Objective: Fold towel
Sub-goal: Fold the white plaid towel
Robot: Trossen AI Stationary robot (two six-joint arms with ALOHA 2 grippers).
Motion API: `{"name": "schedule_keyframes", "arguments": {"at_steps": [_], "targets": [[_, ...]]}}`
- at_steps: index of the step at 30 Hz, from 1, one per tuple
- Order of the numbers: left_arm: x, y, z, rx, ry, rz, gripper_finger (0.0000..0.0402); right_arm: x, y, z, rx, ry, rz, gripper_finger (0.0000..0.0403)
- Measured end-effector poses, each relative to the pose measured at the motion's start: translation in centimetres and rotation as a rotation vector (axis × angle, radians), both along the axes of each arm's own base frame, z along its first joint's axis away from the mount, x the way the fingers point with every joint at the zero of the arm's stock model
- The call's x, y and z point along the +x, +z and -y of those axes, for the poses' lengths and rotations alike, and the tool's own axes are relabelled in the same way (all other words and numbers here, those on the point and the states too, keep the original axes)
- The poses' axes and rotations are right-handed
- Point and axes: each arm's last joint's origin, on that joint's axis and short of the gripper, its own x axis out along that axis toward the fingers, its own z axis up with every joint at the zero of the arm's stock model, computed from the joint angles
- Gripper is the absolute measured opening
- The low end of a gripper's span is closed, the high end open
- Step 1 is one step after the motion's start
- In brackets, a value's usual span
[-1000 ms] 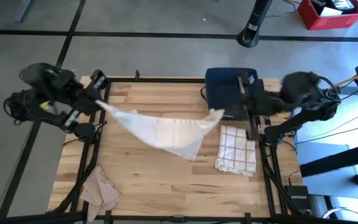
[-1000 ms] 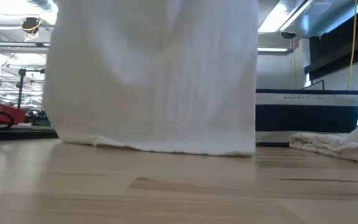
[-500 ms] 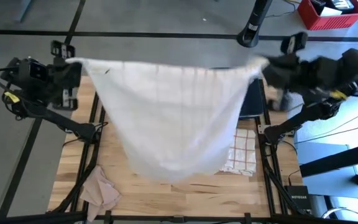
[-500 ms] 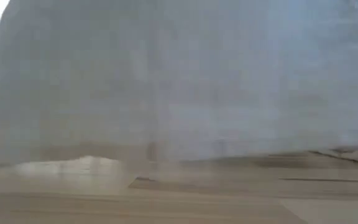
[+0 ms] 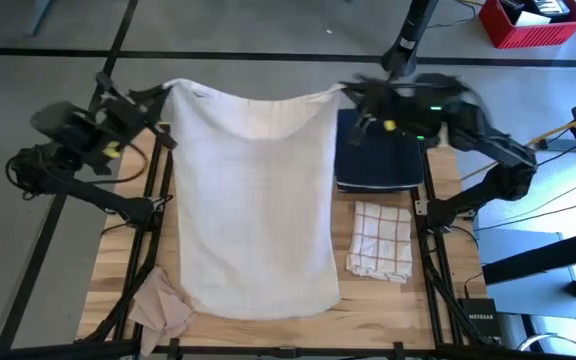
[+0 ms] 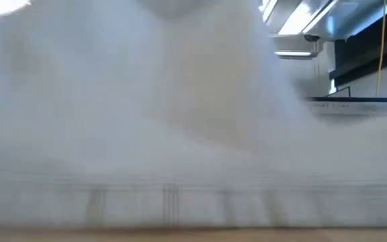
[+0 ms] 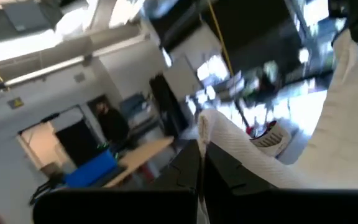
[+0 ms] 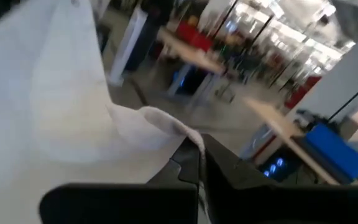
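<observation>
A wooden table (image 5: 268, 335) with a black frame stands on a grey floor crossed by dark tape lines, with a red crate (image 5: 533, 20) at the far right corner of the high view. "NETGEAR" can be read on the black box at the near right; the lettering on the navy basket (image 5: 380, 160) is blurred in the low view. The white towel (image 5: 253, 200) is spread long from the table's far edge toward the near edge, covering the left-centre of the boards. Its two far corners are held up: the left gripper (image 5: 165, 95) is clamped on one corner and the right gripper (image 5: 346, 93) on the other, each wrist view showing cloth pinched between closed fingers. Half a second ago the towel was stretched much wider and sagging in a deep curve, with both arms farther apart; now the grippers have drawn inward and the cloth hangs as a narrower, straighter rectangle. The towel's right edge runs just beside the basket and a folded checked cloth (image 5: 380, 238); a crumpled tan cloth (image 5: 160, 308) touches its near left corner. Bare boards remain along the left side.
</observation>
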Motion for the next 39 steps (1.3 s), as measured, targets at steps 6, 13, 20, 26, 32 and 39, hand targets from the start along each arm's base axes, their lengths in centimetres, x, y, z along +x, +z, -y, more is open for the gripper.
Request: {"name": "schedule_keyframes", "arguments": {"at_steps": [6,13,20,26,32,39], "targets": [[-0.3,-2.5,-1.1,-0.062,0.083,-0.085,0.0,2.2,-4.6,4.1,0.034,-0.065,-0.114,0.0005],[-1.4,-5.7,-1.7,-0.138,0.128,-0.113,0.0,2.9,-9.4,7.9,0.092,-0.055,-0.181,0.0004],[-2.0,-10.2,-1.7,-0.264,0.14,-0.17,0.0,3.2,-13.3,8.8,0.156,-0.001,-0.264,0.0004],[-2.8,-12.5,-1.5,-0.421,0.079,-0.164,0.0,3.5,-15.4,8.9,0.191,0.079,-0.289,0.0004],[-3.7,-13.9,-1.0,-0.676,-0.067,-0.158,0.0,3.6,-17.5,8.5,0.263,0.199,-0.339,0.0003],[-4.7,-15.5,-0.4,-0.961,-0.123,-0.229,0.0,3.0,-19.3,7.7,0.432,0.321,-0.435,0.0002]]}}
